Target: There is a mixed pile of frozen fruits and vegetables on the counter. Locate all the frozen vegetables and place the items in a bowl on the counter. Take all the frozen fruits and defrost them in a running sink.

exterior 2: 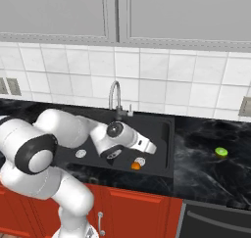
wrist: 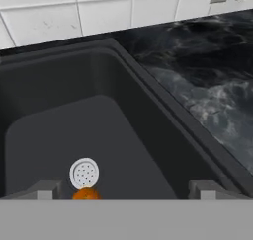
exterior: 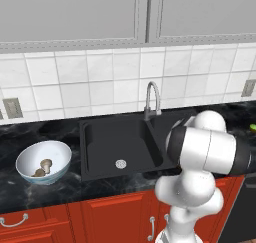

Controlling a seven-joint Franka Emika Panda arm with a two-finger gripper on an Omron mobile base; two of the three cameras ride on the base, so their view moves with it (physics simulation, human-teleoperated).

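Left base view, lower left: the bowl (exterior: 44,161) holds what look like mushrooms (exterior: 43,168). Hand view, bottom: gripper (wrist: 126,188) spread, orange ball (wrist: 85,193) beside drain (wrist: 84,173).

Arm: the white Panda arm with dark joints reached from lower left over the matte black double-basin sink (exterior 2: 164,134).
Orange fruit: a small orange ball (exterior 2: 136,166) lay in the right basin, just beside the round silver drain (exterior 2: 140,161).
Green fruit: a lime green ball (exterior 2: 221,152) sat on the glossy black marble counter (exterior 2: 206,168), well apart from the sink.
Faucet: the curved silver gooseneck (exterior 2: 115,97) stood behind the basins.
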